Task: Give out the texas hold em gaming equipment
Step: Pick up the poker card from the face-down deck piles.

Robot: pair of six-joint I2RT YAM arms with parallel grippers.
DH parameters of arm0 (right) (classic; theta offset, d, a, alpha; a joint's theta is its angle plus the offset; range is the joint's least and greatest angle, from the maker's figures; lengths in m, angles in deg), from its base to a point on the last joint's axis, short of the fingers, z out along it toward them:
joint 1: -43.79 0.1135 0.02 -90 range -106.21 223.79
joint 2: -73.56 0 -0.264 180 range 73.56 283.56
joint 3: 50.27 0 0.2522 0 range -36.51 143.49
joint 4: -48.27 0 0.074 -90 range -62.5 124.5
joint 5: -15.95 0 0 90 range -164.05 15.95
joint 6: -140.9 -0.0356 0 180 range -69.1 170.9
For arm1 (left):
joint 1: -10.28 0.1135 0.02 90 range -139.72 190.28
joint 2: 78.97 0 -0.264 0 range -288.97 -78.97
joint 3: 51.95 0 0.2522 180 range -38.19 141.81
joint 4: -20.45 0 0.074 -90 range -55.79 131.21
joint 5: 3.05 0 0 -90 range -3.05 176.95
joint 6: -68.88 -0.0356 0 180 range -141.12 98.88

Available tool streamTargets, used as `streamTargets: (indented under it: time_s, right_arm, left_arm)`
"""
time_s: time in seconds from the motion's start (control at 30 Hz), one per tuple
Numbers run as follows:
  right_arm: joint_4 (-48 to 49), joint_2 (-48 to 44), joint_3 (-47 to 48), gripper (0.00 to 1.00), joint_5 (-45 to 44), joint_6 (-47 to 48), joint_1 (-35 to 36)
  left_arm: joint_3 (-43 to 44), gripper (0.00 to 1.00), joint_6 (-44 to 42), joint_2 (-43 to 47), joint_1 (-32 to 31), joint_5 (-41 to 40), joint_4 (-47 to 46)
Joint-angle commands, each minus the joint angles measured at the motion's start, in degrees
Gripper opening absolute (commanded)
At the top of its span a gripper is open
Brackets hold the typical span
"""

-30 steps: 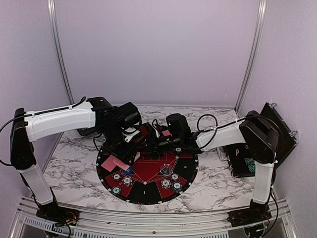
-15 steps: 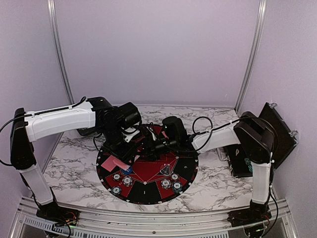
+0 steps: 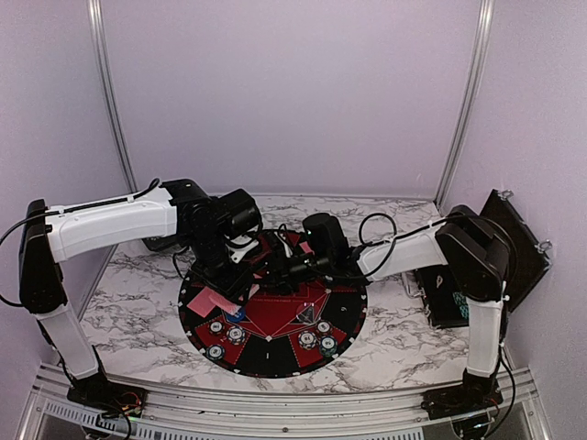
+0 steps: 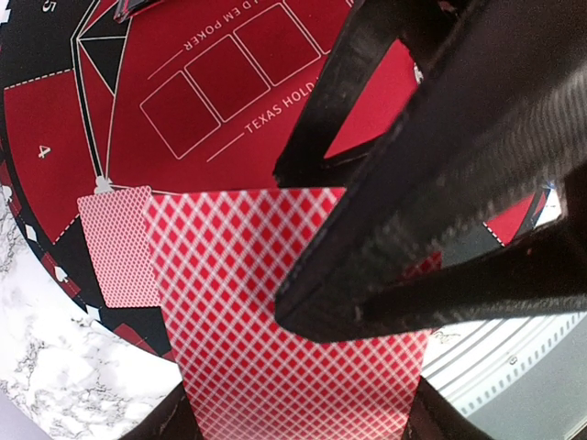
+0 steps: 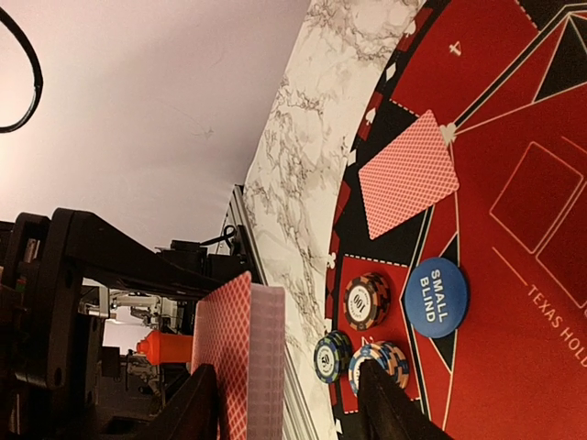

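Red diamond-lattice cards (image 4: 266,367), round striped chips (image 5: 367,301)

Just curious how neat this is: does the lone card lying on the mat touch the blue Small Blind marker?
Apart. The right wrist view shows bare mat between card and marker.

Table (image 3: 138,284): marble-pattern top, smooth, low sheen.
Mat (image 4: 55,119): black and red with white printed lines, matt, flat.
Cards (image 4: 275,367): red lattice backs, thin coated stock, faint sheen; stack edges pale.
Chips (image 5: 367,301): striped rims, hard and smooth, probably plastic, though small in view.
Blue marker (image 5: 436,298): smooth, semi-gloss, white print.
Right gripper (image 4: 281,243): fingers (image 4: 459,156) black, matt, finely ribbed and grainy.
Arms (image 3: 110,229): white shells of glossy plastic; joints black and matt.
Rails (image 3: 275,408): bare silvery metal, grooved.
Walls (image 3: 293,92): lilac, matt, even.
Case (image 3: 518,247): black, dull.
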Motion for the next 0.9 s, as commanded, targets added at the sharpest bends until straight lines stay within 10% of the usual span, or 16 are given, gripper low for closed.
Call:
streamTargets:
  time_s: [0.0,0.87]
  right_arm:
    - [-2.87,-1.89,0.02,0.49,-2.06,1.36,-1.06]
    - [0.50,-8.34,-3.93,0.46,-1.08,-0.87,-2.54]
  left_arm:
    - [1.70,0.53,-0.16,0.85,-0.23,-0.29,1.28]
    - [1.44,0.53,-0.08,0.64,-0.23,-0.42,1.28]
